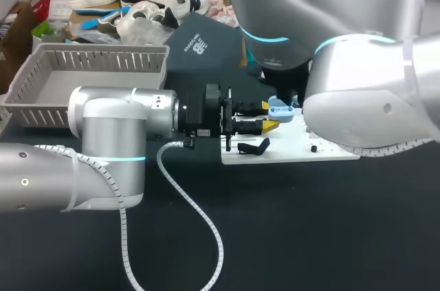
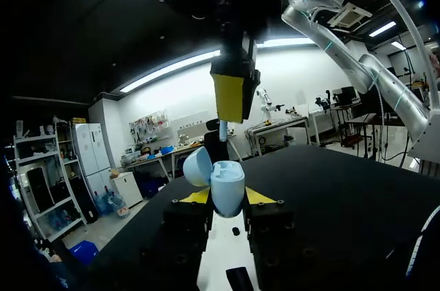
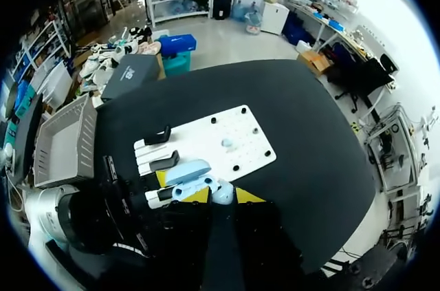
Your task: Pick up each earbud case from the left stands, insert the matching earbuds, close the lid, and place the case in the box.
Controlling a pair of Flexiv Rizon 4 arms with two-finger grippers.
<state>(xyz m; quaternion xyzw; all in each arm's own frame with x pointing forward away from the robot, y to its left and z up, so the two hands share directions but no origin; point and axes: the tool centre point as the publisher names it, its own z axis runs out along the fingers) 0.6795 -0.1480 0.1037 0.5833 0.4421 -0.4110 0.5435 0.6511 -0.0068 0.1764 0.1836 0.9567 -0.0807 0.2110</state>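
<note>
One light-blue earbud case (image 1: 280, 108). Two light-blue earbuds. One white board (image 1: 309, 152), at 3 o'clock from the table's middle, carrying two black stands (image 3: 163, 162) in the right wrist view; the head view shows only one. One grey slatted box (image 1: 48, 88) at 10 o'clock. Two grippers, the left gripper (image 2: 223, 198) and the right gripper (image 3: 221, 195), each with two yellow tips.

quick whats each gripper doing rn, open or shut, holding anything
left gripper: shut on the earbud case, whose lid is open
right gripper: shut on an earbud, right above the case
</note>
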